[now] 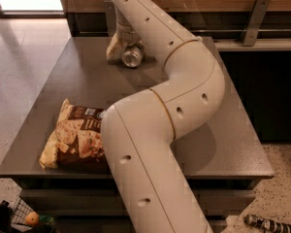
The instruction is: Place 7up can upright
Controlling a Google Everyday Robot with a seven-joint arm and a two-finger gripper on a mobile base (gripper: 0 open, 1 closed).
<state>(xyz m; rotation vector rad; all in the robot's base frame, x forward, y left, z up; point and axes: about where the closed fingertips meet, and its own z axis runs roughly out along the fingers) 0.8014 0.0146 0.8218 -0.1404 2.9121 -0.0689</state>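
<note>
Where reaching to far side of table (87, 76), gripper (121, 51) low against left of can (132, 57); cannot tell whether closed on it. Can lying on side on table, shiny round end facing near. Chip bag (75, 142) at near left, well apart.

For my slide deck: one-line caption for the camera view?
Pincer at the 7up can, its shiny end facing the camera, at the table's far side; a chip bag lies nearer.
</note>
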